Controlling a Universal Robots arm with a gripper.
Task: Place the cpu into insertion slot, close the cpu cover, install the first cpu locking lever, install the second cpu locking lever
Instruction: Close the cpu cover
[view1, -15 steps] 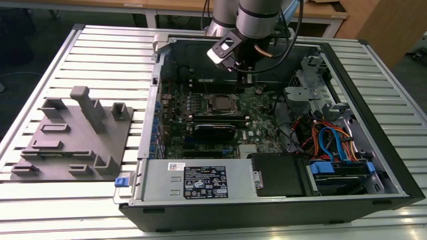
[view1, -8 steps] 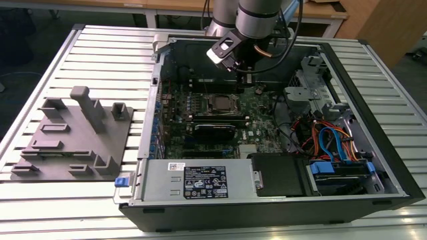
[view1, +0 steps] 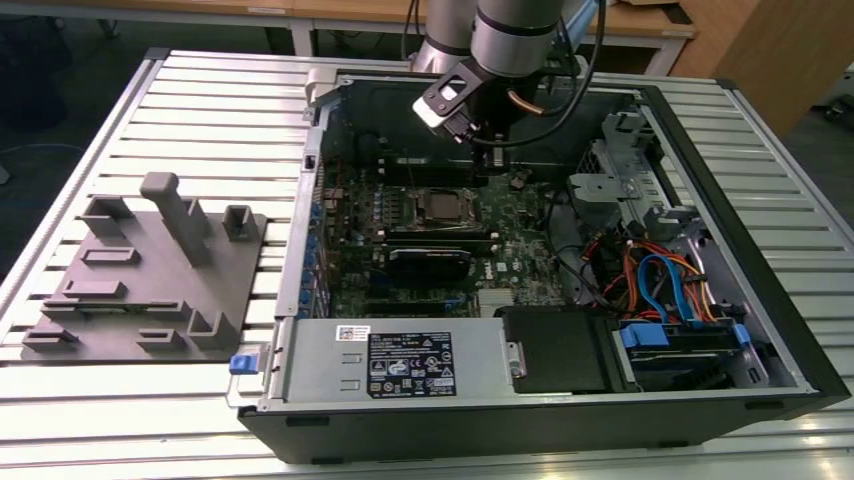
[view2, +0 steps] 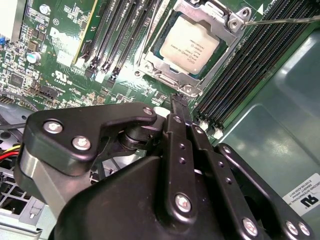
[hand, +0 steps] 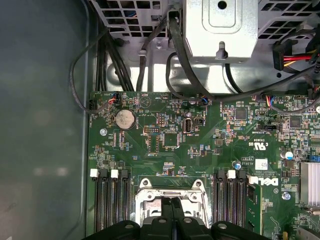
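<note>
Hovering just above the green circuit board (view2: 60, 65): black end effector (view2: 178, 102), fingers pressed together, gripping nothing. Past its tip: insertion slot (hand: 147, 200), silver-rimmed, holding the cpu (view2: 189, 47), a dull silver square; cpu cover (view2: 220, 15), a thin metal frame, flat over its edges. Black memory slots (view2: 250, 65) flank both sides. Farther: perforated metal cage (hand: 220, 30), black cables (hand: 180, 45). Open computer case (view1: 787, 330) on slatted desk (view1: 214, 90); grey fixture (view1: 147, 270) beside it.

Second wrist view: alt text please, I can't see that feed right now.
The cpu sits in the insertion slot on the green board, with the silver cpu cover lying flat around its edges. The black hand, shut, reaches in from the foreground with its tip close to a corner of the slot. Long black memory slots flank it.
</note>
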